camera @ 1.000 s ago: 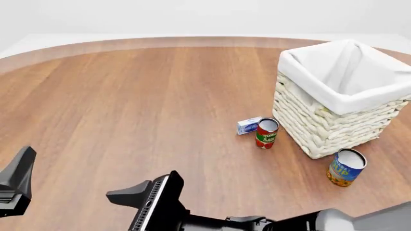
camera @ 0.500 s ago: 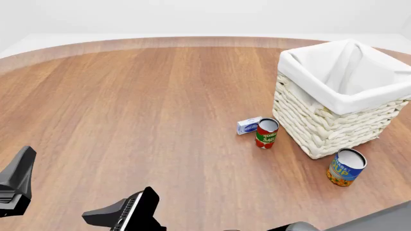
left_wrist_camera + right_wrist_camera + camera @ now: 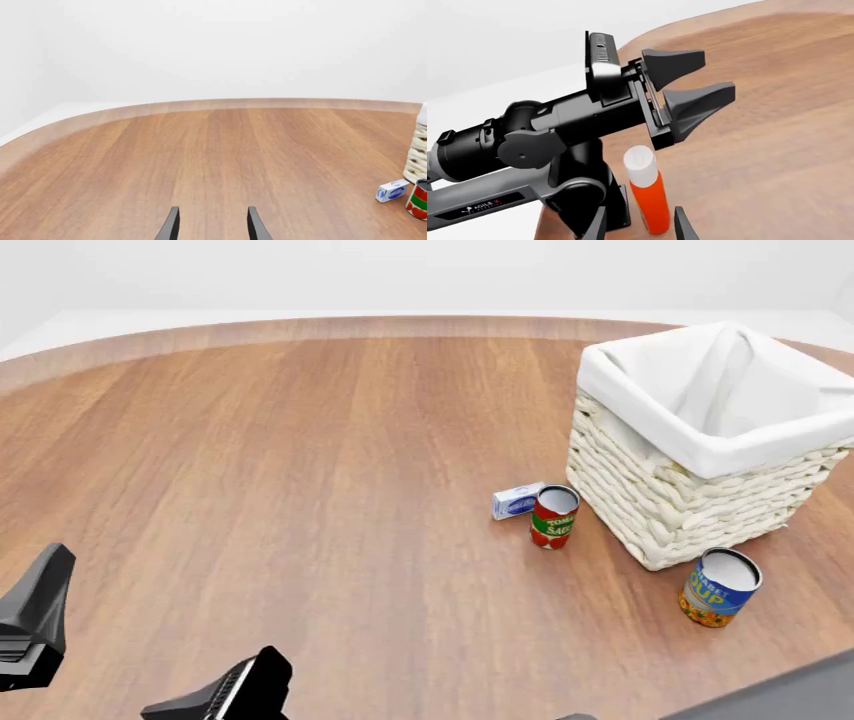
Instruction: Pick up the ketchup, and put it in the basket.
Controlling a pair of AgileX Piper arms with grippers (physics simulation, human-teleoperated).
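Front view, left to right: the left gripper (image 3: 34, 625) sits unmoved at the near left edge; the right gripper (image 3: 220, 698) has slid left and toward the near edge over the last second, now almost out of frame. Farther right stand a small box (image 3: 517, 500), a tomato can (image 3: 554, 517), the basket (image 3: 707, 440) and a second can (image 3: 718, 587). The ketchup does not show in this view. Right wrist view: the ketchup (image 3: 648, 192) stands upright beside the left arm's base, long axis vertical, white cap up, framed between the right gripper's (image 3: 638, 223) spread, empty fingers. Judged, the approach is lining up for a grasp. Left wrist view: left gripper (image 3: 212, 223) fingers parted, holding nothing.
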